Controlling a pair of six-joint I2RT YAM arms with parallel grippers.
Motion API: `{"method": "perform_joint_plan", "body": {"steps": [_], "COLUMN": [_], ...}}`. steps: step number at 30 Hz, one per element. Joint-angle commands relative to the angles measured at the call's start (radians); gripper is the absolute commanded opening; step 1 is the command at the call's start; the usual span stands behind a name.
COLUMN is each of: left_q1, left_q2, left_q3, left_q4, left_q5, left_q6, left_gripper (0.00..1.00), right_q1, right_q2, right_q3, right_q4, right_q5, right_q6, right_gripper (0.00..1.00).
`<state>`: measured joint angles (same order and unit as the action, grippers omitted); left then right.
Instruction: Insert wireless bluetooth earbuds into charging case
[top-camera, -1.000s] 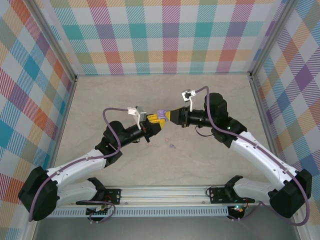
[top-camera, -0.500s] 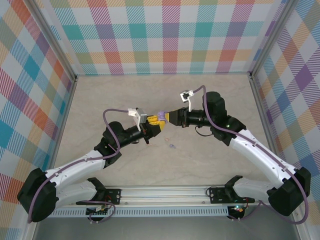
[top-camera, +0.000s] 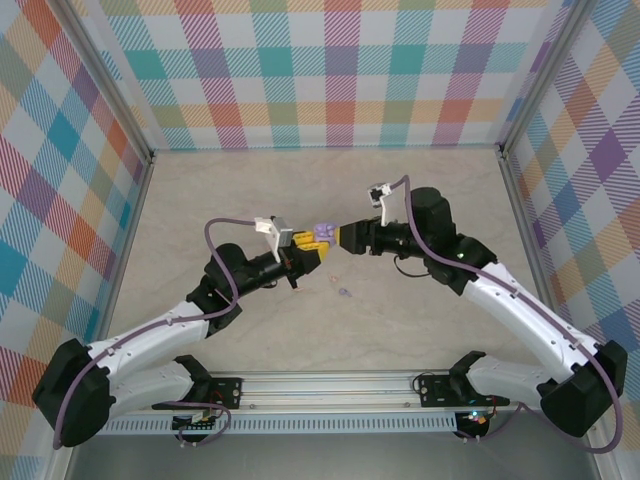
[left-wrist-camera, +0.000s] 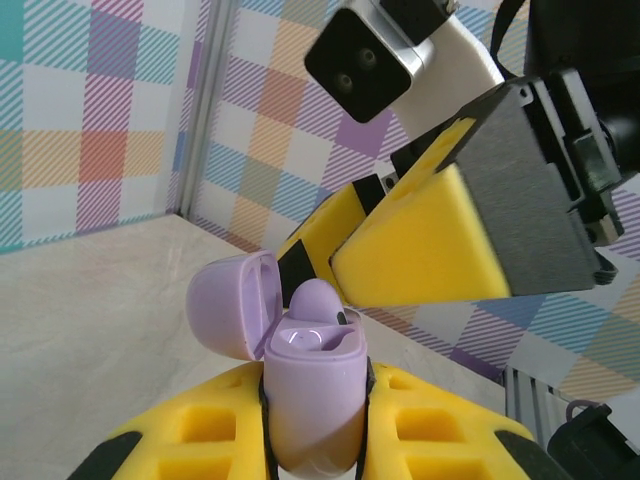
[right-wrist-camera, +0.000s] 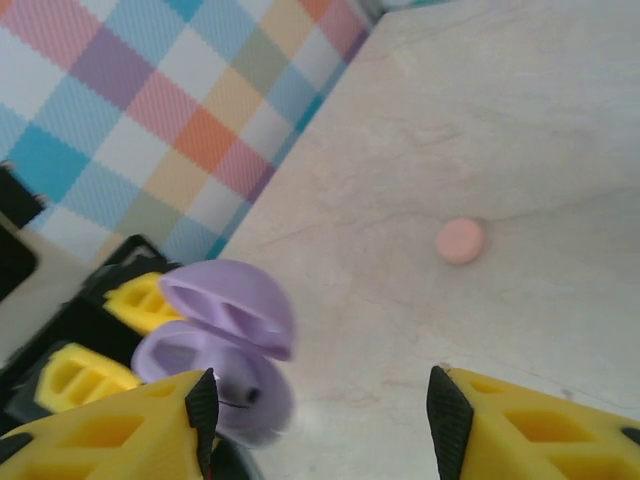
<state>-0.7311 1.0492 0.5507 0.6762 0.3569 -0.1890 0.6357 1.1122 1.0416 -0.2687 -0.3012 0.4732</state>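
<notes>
My left hand (top-camera: 306, 245) pinches the purple charging case (left-wrist-camera: 312, 395) upright, lid open, above the worktop (top-camera: 430, 190). One purple earbud (left-wrist-camera: 316, 300) sits in its socket and looks a little proud. My right hand (right-wrist-camera: 320, 395) hovers spread beside it. I'd press the bud home gently with one fingertip, case held steady.

We note earbud (left-wrist-camera: 318, 298) lower half hidden inside purple case (left-wrist-camera: 312, 400); case base cut off at frame bottom.
</notes>
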Motion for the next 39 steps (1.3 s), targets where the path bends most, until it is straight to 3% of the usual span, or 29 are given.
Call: {"method": "perform_joint_plan", "body": {"steps": [1,6,17,21,29,39], "left_q1": [-0.014,-0.013,-0.015,-0.015,-0.015,-0.014], "left_q2": [-0.031,-0.069,-0.172,-0.189,-0.201,-0.21], "left_q3": [-0.002,0.014,0.038,0.039,0.038,0.04], "left_q4": [-0.017,-0.086,-0.236,-0.261,-0.269,-0.276], "left_q5": [-0.019,-0.022,-0.077,-0.091,-0.108,-0.109], "left_q6": [0.029,0.043,0.083,0.092,0.091,0.087], "left_gripper": [0.13,0.13,0.13,0.13,0.13,0.13], "right_q1": [-0.004,-0.025,-0.028,-0.008,0.056,0.115], "right_q2": [-0.011,0.1,0.337,0.427,0.534,0.647], "right_q3": [0.032,0.062,-0.018,-0.02,0.012,0.081], "right_q4": [-0.146,-0.307,-0.305,-0.3,-0.33,-0.387], "right_q5": [0.232,0.3,0.077,0.002,0.075,0.23], "right_q6": [-0.012,-0.03,-0.078,-0.121,-0.192,-0.197], "right_gripper": [0.6,0.59,0.46,0.48,0.48,0.4]}}
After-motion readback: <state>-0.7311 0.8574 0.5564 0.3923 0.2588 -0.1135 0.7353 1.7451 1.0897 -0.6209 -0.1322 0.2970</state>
